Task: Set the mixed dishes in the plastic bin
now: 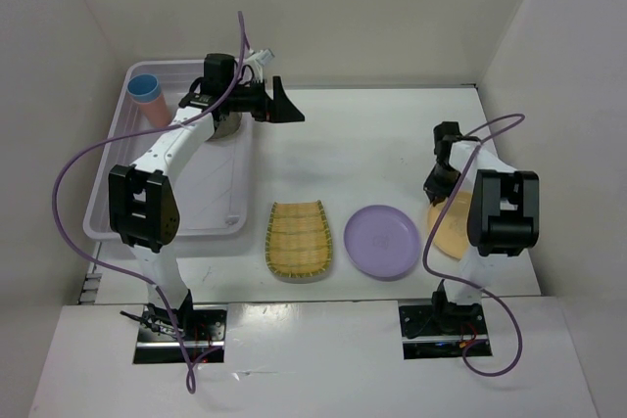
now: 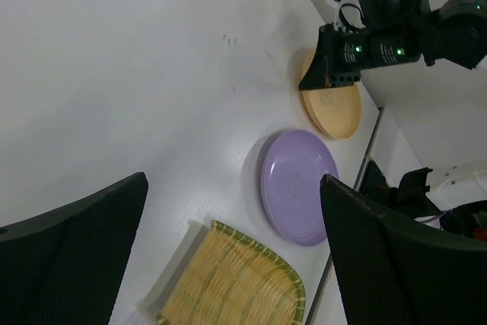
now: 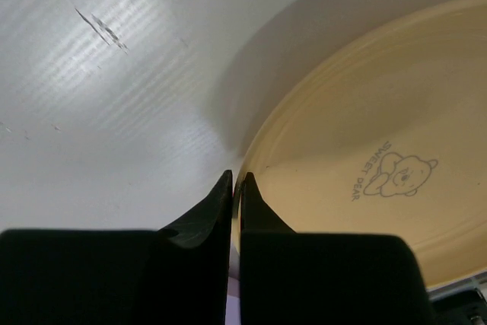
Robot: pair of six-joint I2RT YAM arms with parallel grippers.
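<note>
the large translucent white plastic bin (image 1: 106, 205) already holds a blue cup (image 1: 144, 86) and pink cup (image 1: 158, 112), and the left gripper (image 1: 284, 103) hangs released by its far rim. left to do, out on the white table (image 1: 372, 144): yellow ribbed rectangular tray (image 1: 299, 240), glossy round lilac plate (image 1: 382, 241), and round orange plate (image 3: 380, 173), its thin rim pinched by the clenched right gripper (image 3: 237, 180).

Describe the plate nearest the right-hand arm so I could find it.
At the right edge of the white table, find the right gripper. The orange plate lies at its closed fingertips. Unlike the lilac plate beside it, it is pale orange with a small bear drawn inside.
</note>
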